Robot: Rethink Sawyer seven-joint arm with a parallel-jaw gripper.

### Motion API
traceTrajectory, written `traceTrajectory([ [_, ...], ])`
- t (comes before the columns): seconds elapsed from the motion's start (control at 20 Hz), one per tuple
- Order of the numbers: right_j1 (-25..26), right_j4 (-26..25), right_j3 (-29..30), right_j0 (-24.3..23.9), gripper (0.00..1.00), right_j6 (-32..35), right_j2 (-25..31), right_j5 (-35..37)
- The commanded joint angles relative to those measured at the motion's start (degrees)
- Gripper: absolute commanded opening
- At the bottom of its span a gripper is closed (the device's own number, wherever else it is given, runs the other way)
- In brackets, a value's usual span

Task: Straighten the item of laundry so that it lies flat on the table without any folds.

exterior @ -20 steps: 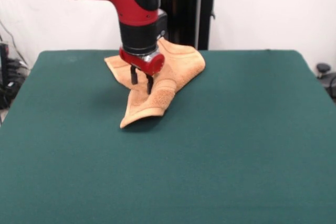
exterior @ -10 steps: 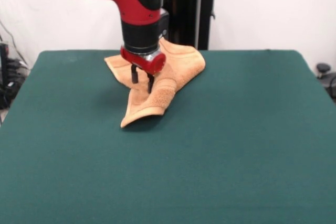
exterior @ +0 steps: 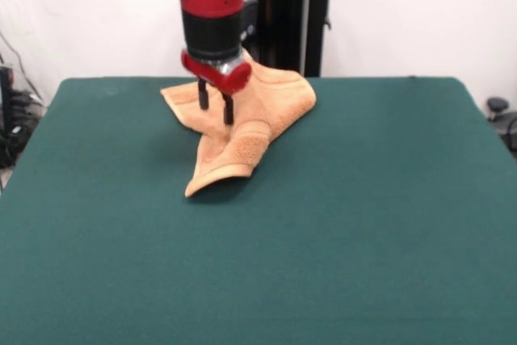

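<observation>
Orange-tan towel [exterior: 242, 131] lies crumpled near the far edge of the green table [exterior: 363, 224], a folded flap reaching toward the table's middle with its tip curled up. Gripper [exterior: 216, 111] hangs just above it, fingers spread, gripping nothing.

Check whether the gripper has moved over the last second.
Yes. The gripper has risen and shifted slightly left against the unmoved towel, its fingers apart above the cloth.
</observation>
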Motion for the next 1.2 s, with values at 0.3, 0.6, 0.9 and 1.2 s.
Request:
traceTrajectory([
  [0.3, -9.2, 4.0, 9.1, -1.8, 1.00, -0.3, 3.8, 12.9],
  [0.6, -6.8, 3.0, 8.6, -1.2, 1.00, 1.5, 3.8, 9.8],
  [0.9, -3.2, 1.8, 8.0, -0.6, 1.00, 3.0, 3.0, 5.7],
  [1.2, 3.6, 0.2, 5.0, 2.3, 1.00, 5.8, 1.1, -0.7],
])
